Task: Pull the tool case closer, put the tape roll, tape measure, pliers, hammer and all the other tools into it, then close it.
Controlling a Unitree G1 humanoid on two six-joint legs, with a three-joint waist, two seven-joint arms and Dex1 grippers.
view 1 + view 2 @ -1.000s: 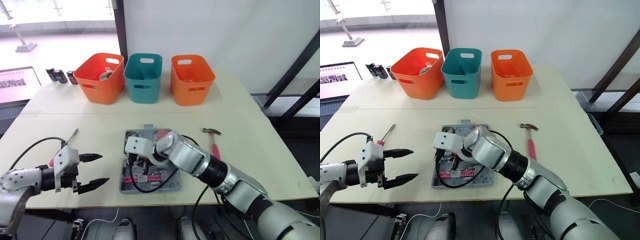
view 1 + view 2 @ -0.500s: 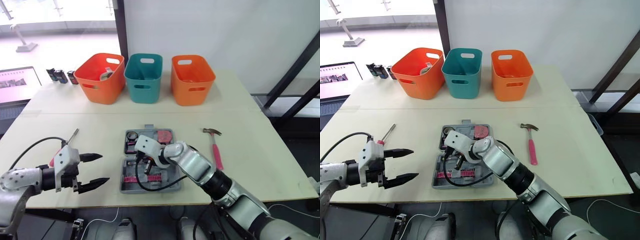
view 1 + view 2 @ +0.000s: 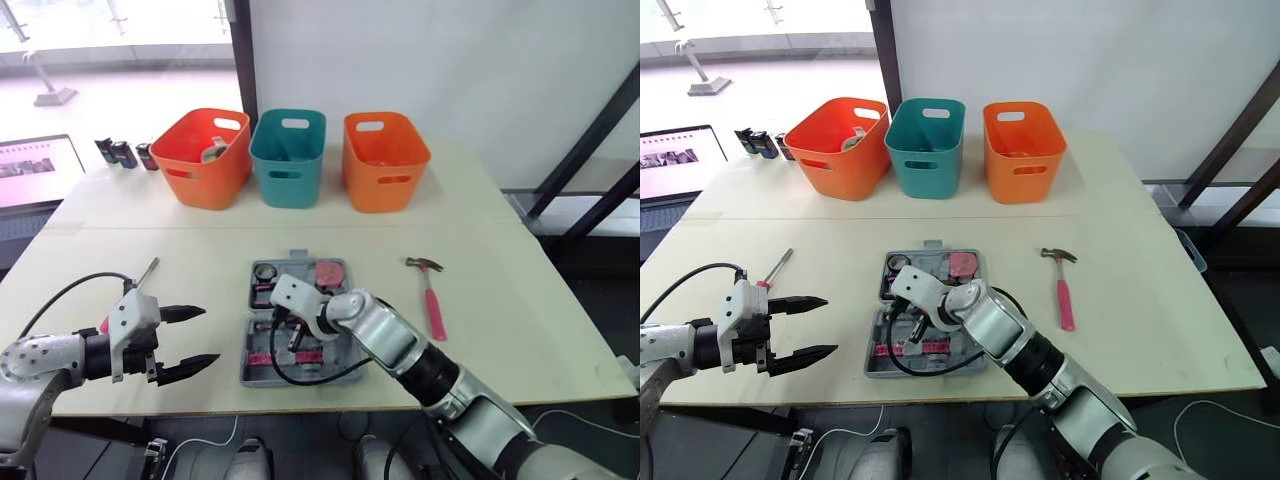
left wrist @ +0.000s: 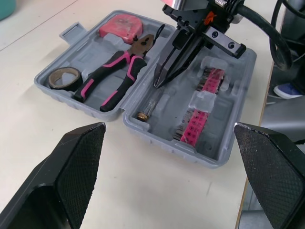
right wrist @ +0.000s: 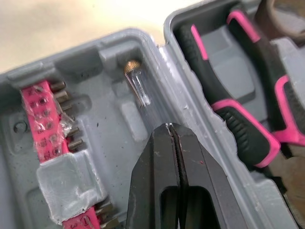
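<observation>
Right arm has swung off the far half of the tool case [image 4: 88, 109] at the table's [image 3: 500, 250] near edge. Right gripper [image 5: 170, 126] clenched empty just above the clear-handled driver [image 4: 151, 106] seated inside. Pliers [image 4: 116, 76], tape roll [image 4: 64, 77], tape measure [image 4: 121, 29] in. I still owe hammer [image 3: 432, 300] and screwdriver [image 3: 777, 267]. Left gripper [image 3: 830, 325] spread.

The left end effector [image 3: 209, 336] partly hides the screwdriver [image 3: 146, 272].
</observation>
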